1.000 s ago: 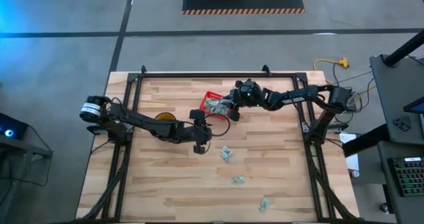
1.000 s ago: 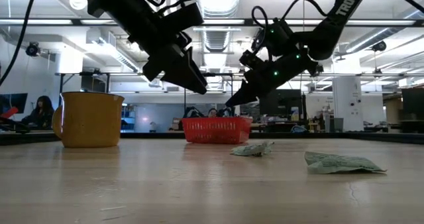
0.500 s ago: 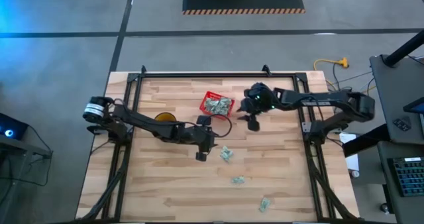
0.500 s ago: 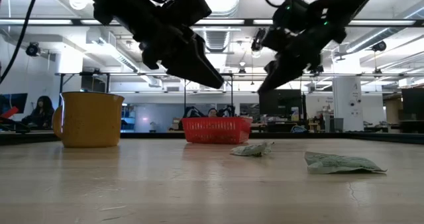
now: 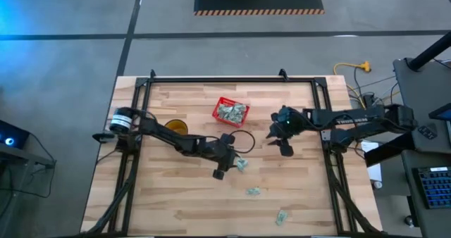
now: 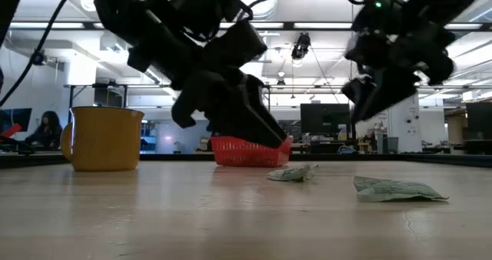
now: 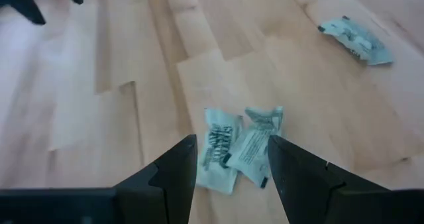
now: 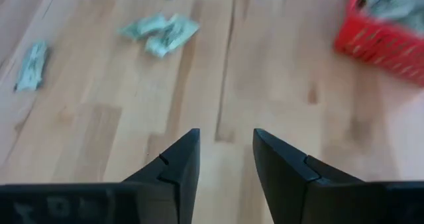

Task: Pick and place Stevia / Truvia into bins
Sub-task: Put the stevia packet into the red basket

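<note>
Since the earlier frames, the right gripper [image 5: 276,141] has been drawn away from the red basket [image 5: 230,111], where it hung a second ago, and is now held over bare wood to the basket's right; its fingers are seen spread with nothing between them. Over the same second the left gripper [image 5: 223,169] has been carried forward and lowered from a spot nearer the basket to the closest pair of loose sachets [image 7: 240,148], which are framed between its spread fingers in the left wrist view; nothing is pinched yet.

From this it may be judged that a drop into the basket has just been finished on the right, while the next pick is being set up on the left.

A heap of pale green and white sachets is already held in the basket. Left on the counter [image 5: 176,203] are the overlapping pair by the left gripper, a further sachet [image 5: 252,191] nearer the front, and another [image 5: 281,216] close to the front edge.

A yellow mug [image 6: 101,138] is stood on the counter's left part, well apart from the sachets. The counter is of pale wooden planks within a black frame. Beyond it, a large workshop with ceiling lights and monitors is seen, and a seated person [image 6: 46,129] at the far left.
</note>
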Tool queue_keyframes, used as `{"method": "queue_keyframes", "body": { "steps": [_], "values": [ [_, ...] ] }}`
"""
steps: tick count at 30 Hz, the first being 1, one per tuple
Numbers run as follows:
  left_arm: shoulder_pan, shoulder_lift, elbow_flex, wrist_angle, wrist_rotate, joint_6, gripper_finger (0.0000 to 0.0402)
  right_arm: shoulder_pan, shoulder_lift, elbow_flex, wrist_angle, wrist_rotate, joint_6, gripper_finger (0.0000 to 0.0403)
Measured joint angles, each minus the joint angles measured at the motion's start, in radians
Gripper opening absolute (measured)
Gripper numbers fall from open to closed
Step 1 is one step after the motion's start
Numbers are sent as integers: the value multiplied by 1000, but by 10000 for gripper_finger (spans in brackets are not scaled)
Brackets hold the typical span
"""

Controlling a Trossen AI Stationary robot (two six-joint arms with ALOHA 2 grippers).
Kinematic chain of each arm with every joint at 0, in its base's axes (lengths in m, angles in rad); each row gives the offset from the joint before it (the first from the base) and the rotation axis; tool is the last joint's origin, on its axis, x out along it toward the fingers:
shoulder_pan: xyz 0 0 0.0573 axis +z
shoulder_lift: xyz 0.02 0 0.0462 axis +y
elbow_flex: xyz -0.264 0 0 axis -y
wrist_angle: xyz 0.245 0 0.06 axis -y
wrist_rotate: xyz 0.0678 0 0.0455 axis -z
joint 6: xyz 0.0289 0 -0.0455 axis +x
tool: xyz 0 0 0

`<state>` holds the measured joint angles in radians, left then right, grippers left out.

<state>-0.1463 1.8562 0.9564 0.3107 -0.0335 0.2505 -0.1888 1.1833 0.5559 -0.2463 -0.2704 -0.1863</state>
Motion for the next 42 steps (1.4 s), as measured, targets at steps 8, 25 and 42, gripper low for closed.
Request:
{"method": "queue_keyframes", "body": {
  "steps": [8, 25, 42],
  "values": [
    [0, 65, 21, 45, 110, -6, 169, 19, -53, -137, 78, 3, 27, 120],
    [0, 154, 39, 100, 133, -9, 169, 19, -70, -144, 102, 2, 38, 97],
    [-11, 157, 43, 99, 135, -34, 43, 19, -70, -145, 103, 2, 30, 76]
  ]
}}
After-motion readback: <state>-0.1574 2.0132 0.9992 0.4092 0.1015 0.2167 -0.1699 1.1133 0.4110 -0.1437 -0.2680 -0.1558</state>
